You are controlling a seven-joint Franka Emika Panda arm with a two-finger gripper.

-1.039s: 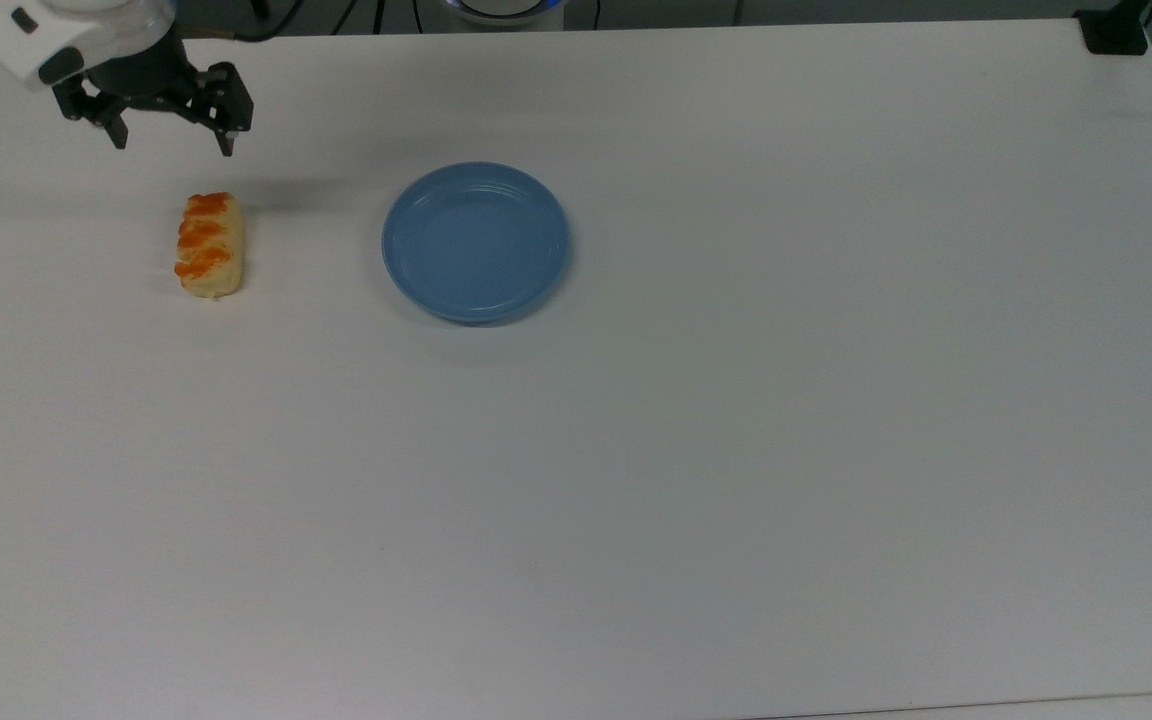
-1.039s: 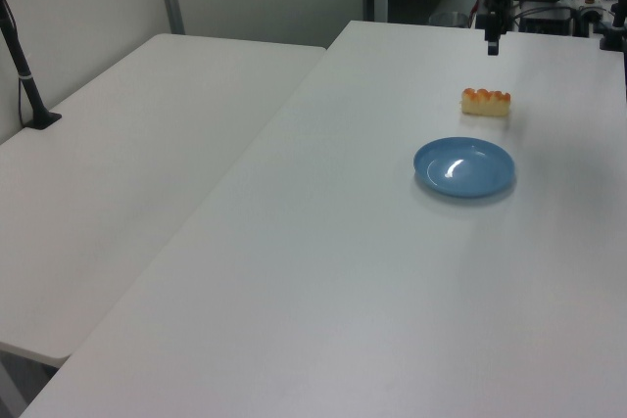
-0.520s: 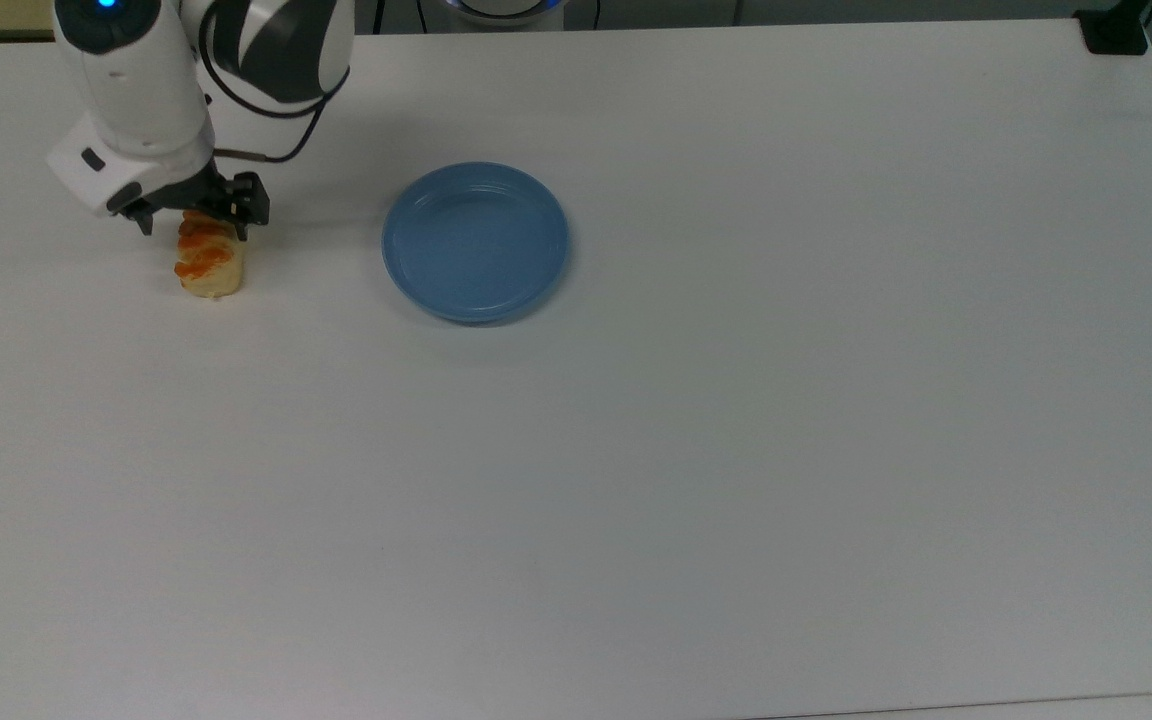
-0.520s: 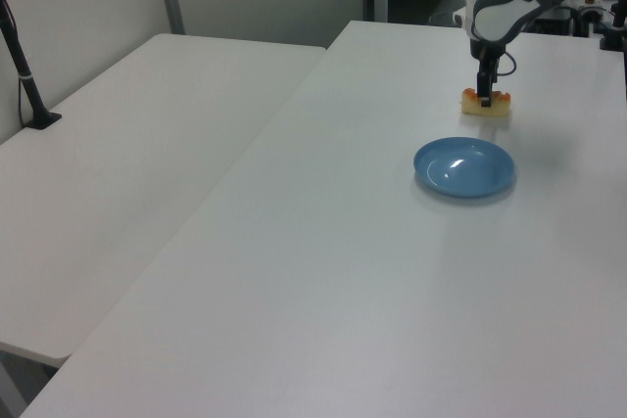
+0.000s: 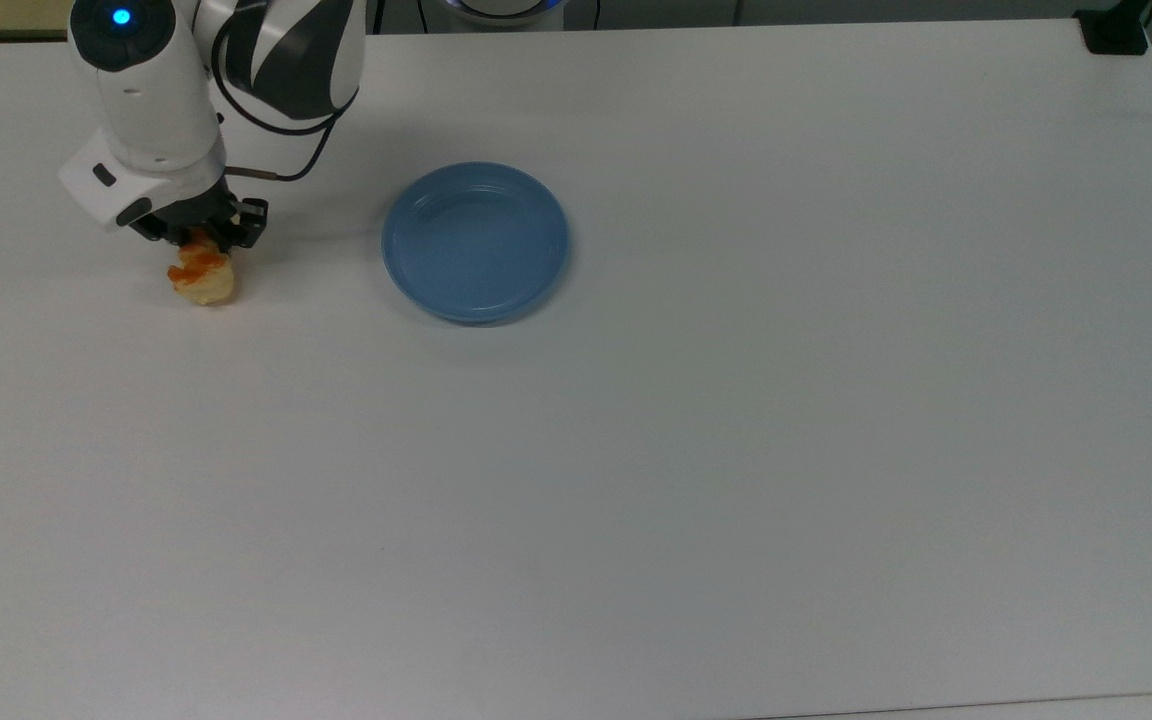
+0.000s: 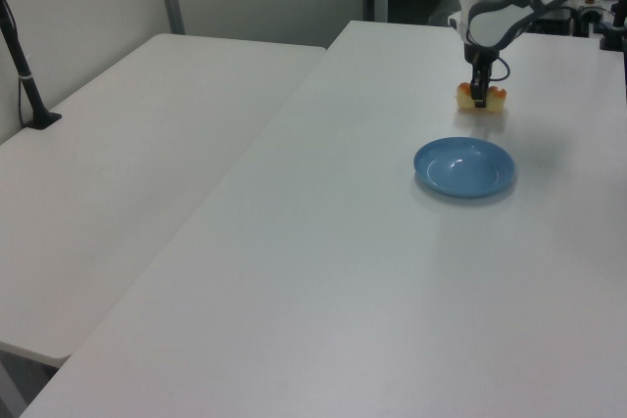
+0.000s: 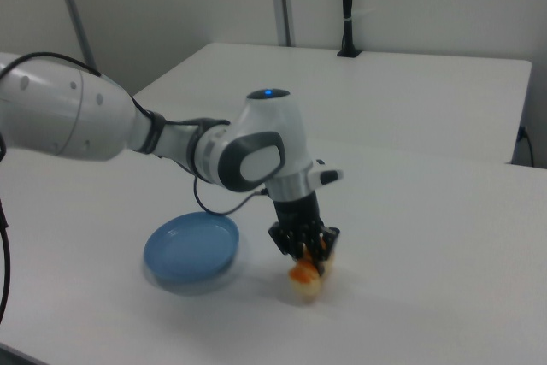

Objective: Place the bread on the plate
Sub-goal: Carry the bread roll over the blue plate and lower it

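Bread roll pinched between closed gripper fingers on table; lift straight, keep grip gentle, then carry toward blue plate.

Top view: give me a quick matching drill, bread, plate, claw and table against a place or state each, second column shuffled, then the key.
Column one:
1. bread
2. plate
3. claw
4. table

Column two:
A. blue and round, with nothing on it
B. white surface under everything
C. down over the roll, closed on it
D. gripped at the top view's far left, well apart from the dish

Pairs: 1-D, 2-A, 3-C, 4-B
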